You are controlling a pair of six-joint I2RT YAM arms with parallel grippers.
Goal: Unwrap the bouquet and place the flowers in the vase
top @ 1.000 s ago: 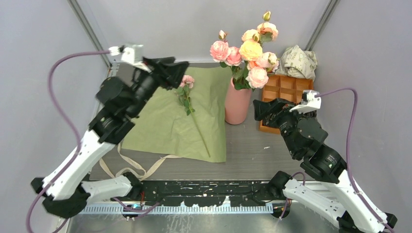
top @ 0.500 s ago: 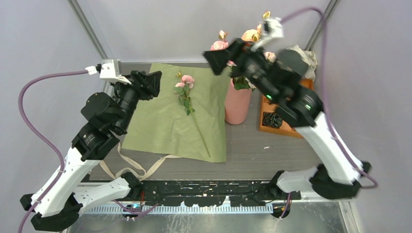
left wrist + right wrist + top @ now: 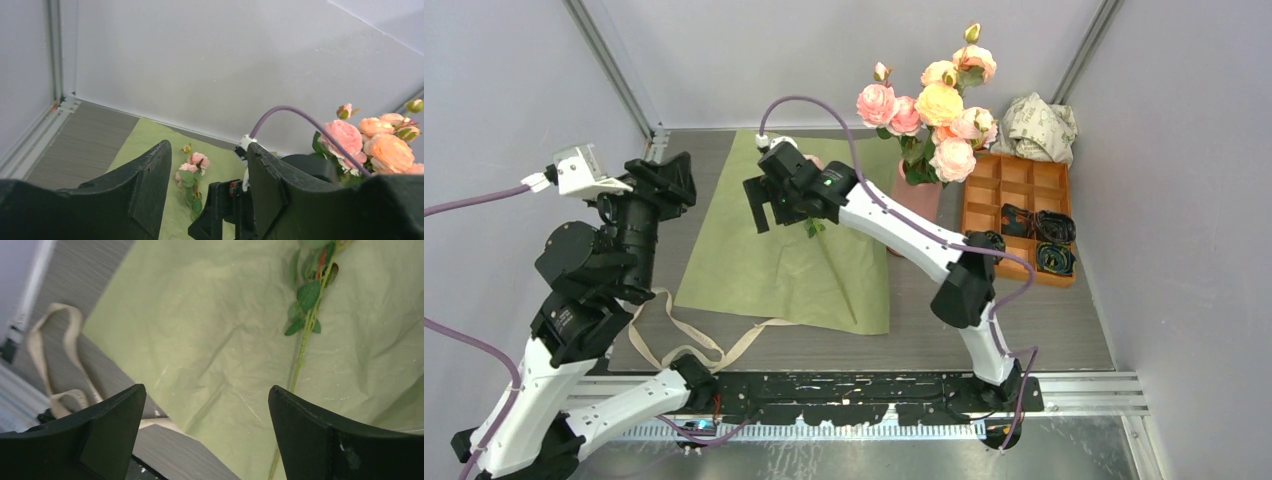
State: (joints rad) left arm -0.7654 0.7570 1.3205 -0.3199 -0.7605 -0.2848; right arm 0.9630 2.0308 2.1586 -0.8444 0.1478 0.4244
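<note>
Since the earlier frames, the right arm has been swung away from the vase side and extended leftward over the wrapping. The left arm has been drawn back toward the left wall. The loose rose has not been displaced.

1. Near edge. The ribbon (image 3: 686, 338) is left untied on the counter (image 3: 1044, 320), just beside the near edge of the wrapping.
2. Wrapping. The bouquet paper (image 3: 754, 265) is spread flat, olive side up, so that any remaining stem is exposed for pick-up.
3. Last stem. One loose rose (image 3: 832, 262) is laid diagonally on the paper, with the bloom toward the far side and the stem end near the near-right corner.
4. Right gripper (image 3: 762, 205). It is held over the paper just beside the leafy upper part of the stem. The jaws are set wide, with nothing between them. This width is judged suitable for straddling the thin stem.
5. Left gripper (image 3: 209, 146). The jaws are partly spread and empty. It is held left of the paper, presumably to keep the work zone free.
6. Far side. The vase (image 3: 924, 198) is stood upright at the paper's far-right edge and is already loaded with the flowers (image 3: 939, 105). An orange tray (image 3: 1009, 185) and crumpled paper (image 3: 1039, 125) are located beyond it, to the right.
</note>
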